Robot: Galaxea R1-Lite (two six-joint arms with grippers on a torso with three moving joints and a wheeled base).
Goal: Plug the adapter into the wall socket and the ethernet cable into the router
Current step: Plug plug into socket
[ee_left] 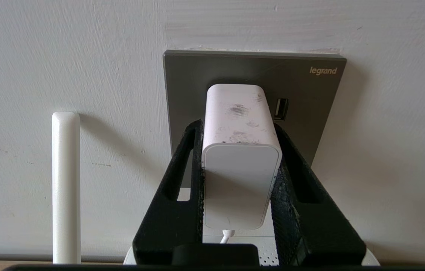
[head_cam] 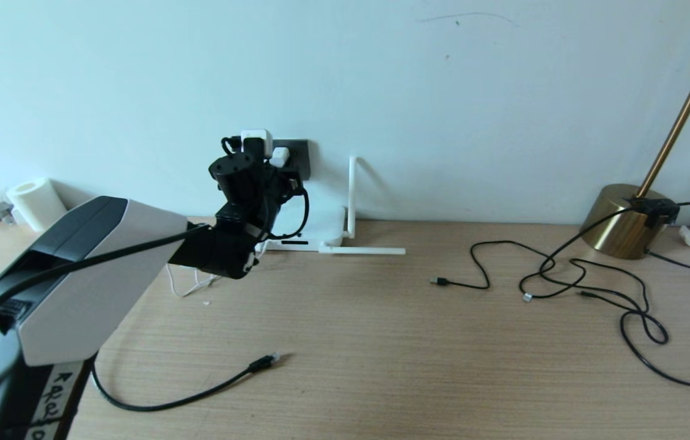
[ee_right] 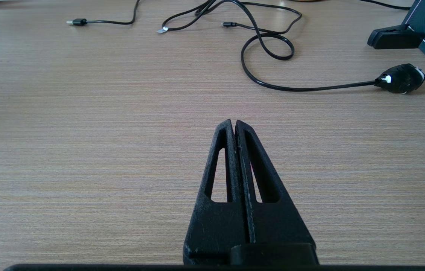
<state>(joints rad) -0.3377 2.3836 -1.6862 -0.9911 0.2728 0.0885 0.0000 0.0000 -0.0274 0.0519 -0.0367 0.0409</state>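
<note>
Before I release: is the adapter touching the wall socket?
Touching. Left wrist view: the adapter, held by the left gripper, sits against the wall socket with no gap.

The adapter (ee_left: 240, 150) sits against the wall socket (ee_left: 310, 98), above the router (head_cam: 320, 226); the ethernet cable (head_cam: 198, 394) lies nearer.

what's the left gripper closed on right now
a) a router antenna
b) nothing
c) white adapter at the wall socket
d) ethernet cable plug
c: the left gripper has a finger on each side of the white adapter, which sits against the dark grey wall socket.
</note>
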